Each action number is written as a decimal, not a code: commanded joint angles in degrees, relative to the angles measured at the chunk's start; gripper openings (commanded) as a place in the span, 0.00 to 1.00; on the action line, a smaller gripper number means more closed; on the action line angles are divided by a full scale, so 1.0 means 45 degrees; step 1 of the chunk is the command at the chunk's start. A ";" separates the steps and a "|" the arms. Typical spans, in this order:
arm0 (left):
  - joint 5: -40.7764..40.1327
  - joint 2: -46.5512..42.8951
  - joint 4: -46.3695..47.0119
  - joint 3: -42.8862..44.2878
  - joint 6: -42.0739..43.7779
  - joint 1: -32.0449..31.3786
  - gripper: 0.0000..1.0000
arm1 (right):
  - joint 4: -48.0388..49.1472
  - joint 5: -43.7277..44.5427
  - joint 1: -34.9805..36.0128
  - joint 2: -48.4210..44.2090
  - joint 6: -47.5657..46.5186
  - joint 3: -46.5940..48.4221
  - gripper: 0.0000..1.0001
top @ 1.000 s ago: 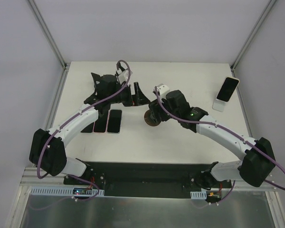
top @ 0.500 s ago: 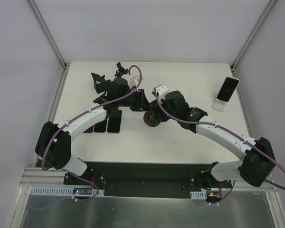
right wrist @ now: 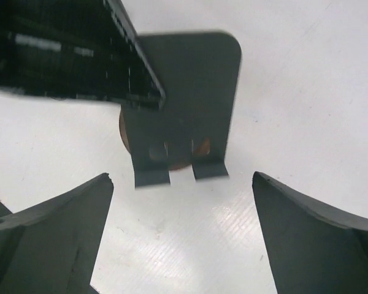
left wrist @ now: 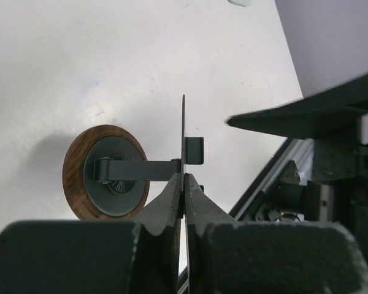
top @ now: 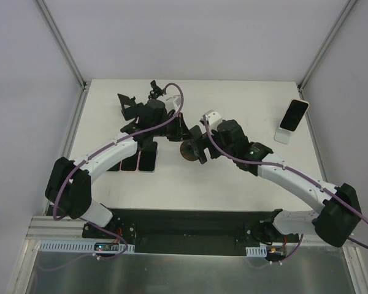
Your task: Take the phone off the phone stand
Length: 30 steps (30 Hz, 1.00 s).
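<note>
White worktop (top: 233, 184), pale walls all round; the phone (top: 294, 114) leans on a white stand (top: 283, 136) at upper right, untouched; left hand (left wrist: 184, 184) is pinched together on the thin plate of the wood-based stand (left wrist: 104, 171); right hand (right wrist: 181, 179) gapes wide, empty; the phone looks rigid, slick and breakable (best gripped by its long edges).

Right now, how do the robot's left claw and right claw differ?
The left claw is pinched shut on the thin plate of the dark metal phone stand with a round wooden base; the right claw stands wide open. The left claw grips the plate edge-on; the right claw faces its broad side, holding nothing. Both work at that one stand.
</note>
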 commanded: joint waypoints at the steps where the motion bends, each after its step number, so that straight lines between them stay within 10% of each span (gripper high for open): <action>1: -0.1452 -0.0552 0.0560 0.0360 0.0258 0.0592 0.00 | 0.0619 0.0970 0.0060 -0.1348 0.0004 -0.0423 1.00; 30: -0.4931 0.5443 0.8158 0.2097 -0.3727 0.2624 0.04 | -0.0181 0.2280 -0.1405 -0.5394 0.0297 -0.3022 0.96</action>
